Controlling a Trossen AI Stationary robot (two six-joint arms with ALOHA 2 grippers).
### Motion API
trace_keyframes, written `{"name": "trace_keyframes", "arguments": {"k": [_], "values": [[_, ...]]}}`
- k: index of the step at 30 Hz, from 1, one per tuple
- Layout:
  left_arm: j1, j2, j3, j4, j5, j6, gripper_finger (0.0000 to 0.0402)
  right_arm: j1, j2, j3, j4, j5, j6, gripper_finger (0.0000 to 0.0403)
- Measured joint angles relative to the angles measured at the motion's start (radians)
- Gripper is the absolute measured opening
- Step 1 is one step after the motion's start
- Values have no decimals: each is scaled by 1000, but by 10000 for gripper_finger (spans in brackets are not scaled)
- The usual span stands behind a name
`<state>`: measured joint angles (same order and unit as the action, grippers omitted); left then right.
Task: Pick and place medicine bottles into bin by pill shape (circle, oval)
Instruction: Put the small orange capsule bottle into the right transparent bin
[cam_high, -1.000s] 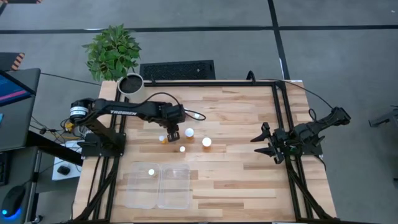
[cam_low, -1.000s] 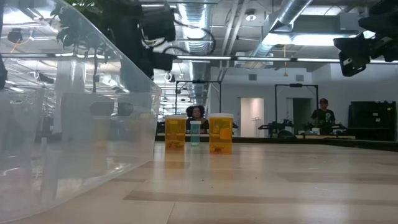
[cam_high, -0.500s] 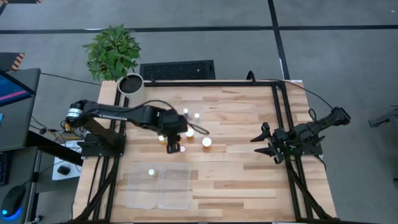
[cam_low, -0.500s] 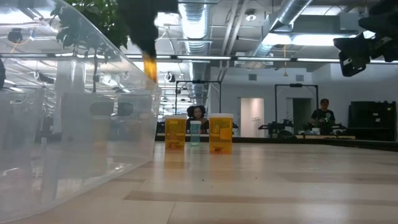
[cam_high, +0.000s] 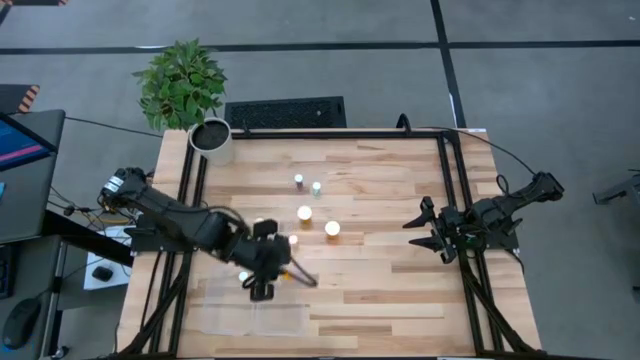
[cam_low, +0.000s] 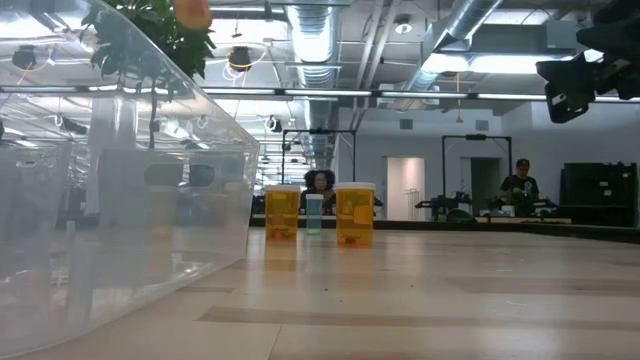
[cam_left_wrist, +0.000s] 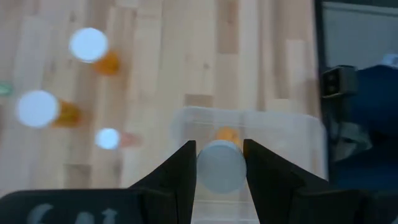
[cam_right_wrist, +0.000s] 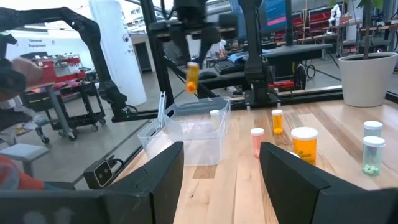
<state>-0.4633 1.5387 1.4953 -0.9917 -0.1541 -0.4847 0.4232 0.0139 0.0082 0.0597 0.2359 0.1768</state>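
Observation:
My left gripper (cam_high: 262, 287) is above the clear two-compartment bin (cam_high: 222, 312), near the line between its compartments. It is shut on an orange medicine bottle with a white cap (cam_left_wrist: 221, 167), which also shows in the right wrist view (cam_right_wrist: 193, 76). One bottle (cam_high: 243, 275) stands in the bin's left compartment. Several bottles stand upright on the table beyond the bin: two clear ones (cam_high: 298, 180) (cam_high: 316, 187) and three orange ones (cam_high: 305, 212) (cam_high: 332, 229) (cam_high: 293, 240). My right gripper (cam_high: 425, 230) waits open at the table's right side. My left gripper pinches the bottle's white-capped top end (cam_left_wrist: 219, 155) between its two fingers. The fingers (cam_right_wrist: 186, 38) come from above, pointing down. The bottle hangs upright below them, lifted clear above the bin.
A white plant pot (cam_high: 211, 138) stands at the table's far left corner. Black frame rails (cam_high: 455, 190) run along the table's left and right sides. Bare wood lies between the bottles and the right arm.
My left gripper has carried the orange bottle from the group of bottles at mid-table toward the near edge. It now hangs over the bin. One clear bottle that the arm covered now shows.

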Motion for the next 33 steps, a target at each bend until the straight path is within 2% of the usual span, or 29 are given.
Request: {"name": "trace_keyframes", "arguments": {"k": [6, 11, 21, 28, 33], "values": [[-87, 14, -7, 37, -116, -55, 112, 0, 0, 0, 0, 0, 0, 226], [-115, 75, -8, 64, -136, -69, 112, 0, -1, 0, 1, 0, 1, 226], [-97, 234, -9, -3, -116, -77, 112, 0, 0, 0, 3, 0, 33, 226], [-56, 329, -8, 0, -32, -19, 115, 1, 0, 0, 3, 0, 36, 226], [-34, 382, -9, 5, -27, 16, 121, 1, 0, 0, 3, 0, 36, 226]]}}
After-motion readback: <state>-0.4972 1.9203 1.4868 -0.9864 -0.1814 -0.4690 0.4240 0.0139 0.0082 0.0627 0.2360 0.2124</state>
